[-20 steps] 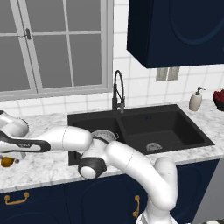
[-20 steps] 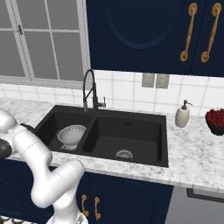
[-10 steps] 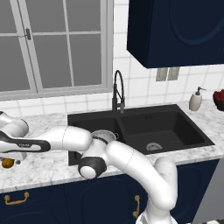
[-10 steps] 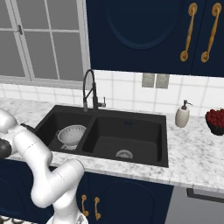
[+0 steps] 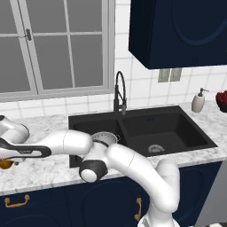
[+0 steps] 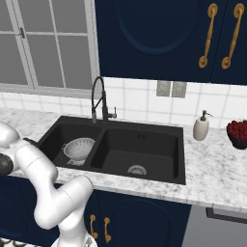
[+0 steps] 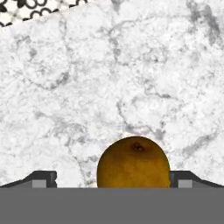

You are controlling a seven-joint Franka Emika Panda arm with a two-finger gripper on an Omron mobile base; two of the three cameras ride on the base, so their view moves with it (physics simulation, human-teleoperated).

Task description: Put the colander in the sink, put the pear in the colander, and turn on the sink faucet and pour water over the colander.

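The pear (image 7: 133,162) lies on the marble counter (image 7: 131,65), left of the sink (image 5: 142,128), off-centre between the two finger tips (image 7: 43,178) of the gripper (image 7: 113,179), close by the right one. The jaws stand wide apart, not touching the fruit. The colander (image 6: 79,147) sits in the sink's left basin.

No text, label, brand, number or sign is showing legibly anywhere in these views.
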